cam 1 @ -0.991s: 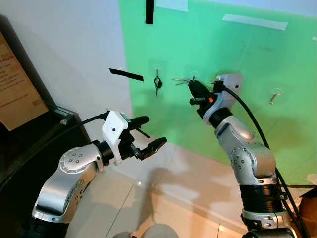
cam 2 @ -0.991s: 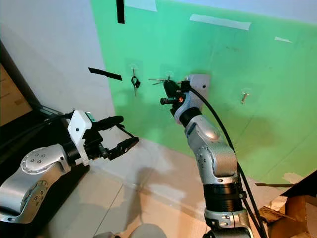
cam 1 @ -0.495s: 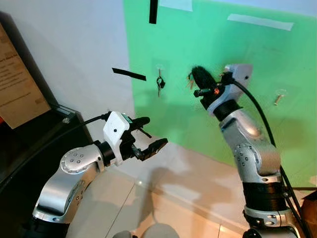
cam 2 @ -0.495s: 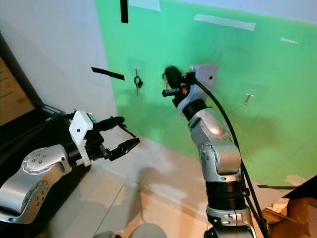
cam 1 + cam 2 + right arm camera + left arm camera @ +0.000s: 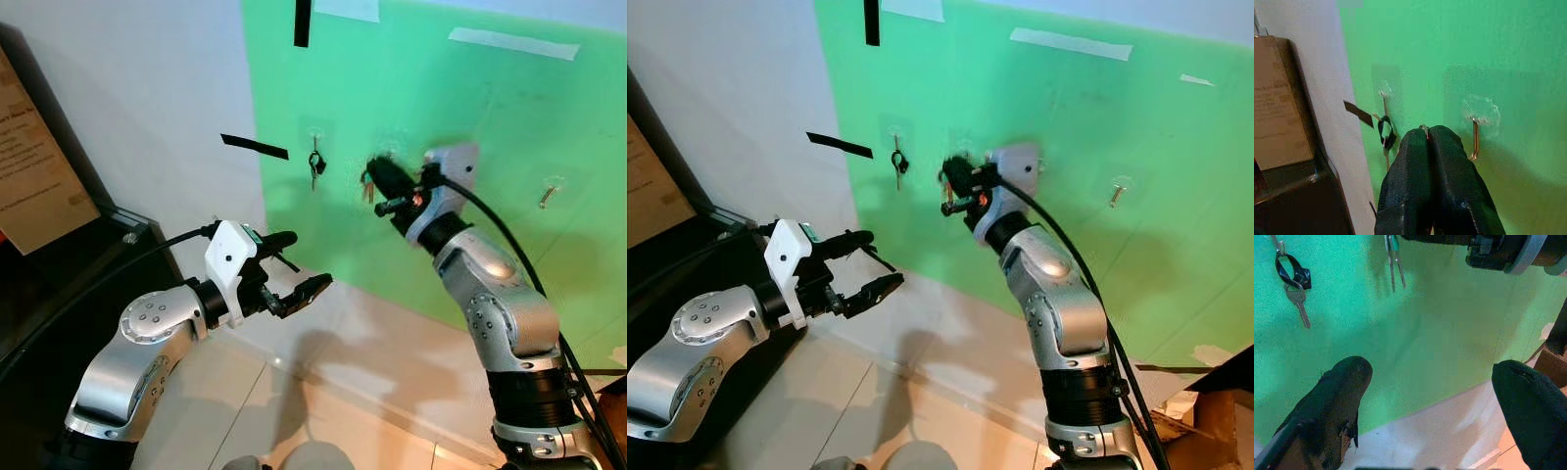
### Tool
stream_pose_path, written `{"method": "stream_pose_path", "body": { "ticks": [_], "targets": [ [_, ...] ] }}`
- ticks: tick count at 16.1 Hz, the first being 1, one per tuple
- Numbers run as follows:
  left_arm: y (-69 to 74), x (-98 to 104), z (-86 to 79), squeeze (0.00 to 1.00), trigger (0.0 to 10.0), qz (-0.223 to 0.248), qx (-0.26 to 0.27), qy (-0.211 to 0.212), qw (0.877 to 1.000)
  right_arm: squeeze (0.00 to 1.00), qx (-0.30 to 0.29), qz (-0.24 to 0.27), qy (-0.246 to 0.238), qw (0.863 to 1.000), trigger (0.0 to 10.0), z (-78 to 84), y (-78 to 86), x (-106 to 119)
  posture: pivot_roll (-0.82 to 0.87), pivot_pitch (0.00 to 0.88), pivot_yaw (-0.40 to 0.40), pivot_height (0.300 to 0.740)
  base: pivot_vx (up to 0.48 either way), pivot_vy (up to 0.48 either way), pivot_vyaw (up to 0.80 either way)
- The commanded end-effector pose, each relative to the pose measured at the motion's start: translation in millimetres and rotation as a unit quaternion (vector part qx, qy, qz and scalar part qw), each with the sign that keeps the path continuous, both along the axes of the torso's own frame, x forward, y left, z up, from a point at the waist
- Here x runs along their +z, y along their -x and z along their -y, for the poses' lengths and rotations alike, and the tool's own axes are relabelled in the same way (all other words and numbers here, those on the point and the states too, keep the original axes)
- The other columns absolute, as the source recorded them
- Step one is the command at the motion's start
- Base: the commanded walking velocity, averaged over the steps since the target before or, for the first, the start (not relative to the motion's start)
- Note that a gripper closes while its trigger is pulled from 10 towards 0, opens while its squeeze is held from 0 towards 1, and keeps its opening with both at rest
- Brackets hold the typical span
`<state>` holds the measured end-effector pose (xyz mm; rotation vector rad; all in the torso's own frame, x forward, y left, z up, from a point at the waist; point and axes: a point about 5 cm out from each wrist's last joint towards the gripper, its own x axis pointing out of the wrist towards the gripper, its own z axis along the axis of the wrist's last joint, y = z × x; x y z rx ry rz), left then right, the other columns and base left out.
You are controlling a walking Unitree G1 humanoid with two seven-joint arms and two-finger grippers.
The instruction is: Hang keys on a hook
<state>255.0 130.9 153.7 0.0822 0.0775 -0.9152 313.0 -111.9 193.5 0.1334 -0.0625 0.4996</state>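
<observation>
Facing a bright green wall panel (image 5: 470, 108) next to a plain white wall (image 5: 137, 88); strips of black tape (image 5: 254, 147) and pale tape (image 5: 507, 43) stuck on. Brown board (image 5: 29, 166) at far left carries printed text, too small to read.

R silver arm raised to the panel. Right gripper (image 5: 380, 176) is pinched tight on a small bunch of brass-coloured keys (image 5: 367, 186), which dangle below the fingertips, close against the panel. R wrist view: fingers pressed together w/ a thin metal ring (image 5: 1423, 128) poking out between the tips, just beside a clear stick-on hook w/ metal prong (image 5: 1476, 132); ring not on the prong.

L wrist view shows the dangling key blades (image 5: 1395, 264).

Left gripper (image 5: 294, 264) held low, well apart from the panel, fingers spread wide, holding nothing.

Another clear hook (image 5: 313, 142) already carries a silver key w/ black fob (image 5: 313, 168). A third hook (image 5: 549, 188) sits further right.
</observation>
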Motion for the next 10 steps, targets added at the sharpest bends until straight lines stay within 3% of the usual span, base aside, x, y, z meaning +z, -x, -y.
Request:
{"method": "stream_pose_path", "body": {
  "ticks": [1,10],
  "targets": [
    [0.6,5.6,2.9,0.00,10.0,0.013,-0.006,-0.003,1.000,0.00,-0.009,-0.012,0.004,1.000,10.0,1.0,-1.0,-3.9,-0.03,0.000,0.010,0.740,0.000,0.000,0.00],
    [0.9,5.7,3.0,0.00,10.0,0.013,-0.004,-0.001,1.000,0.00,-0.069,-0.003,-0.033,0.997,10.0,14.2,-9.1,6.2,-0.03,0.000,0.006,0.740,0.000,0.000,0.00]
  ]
}}
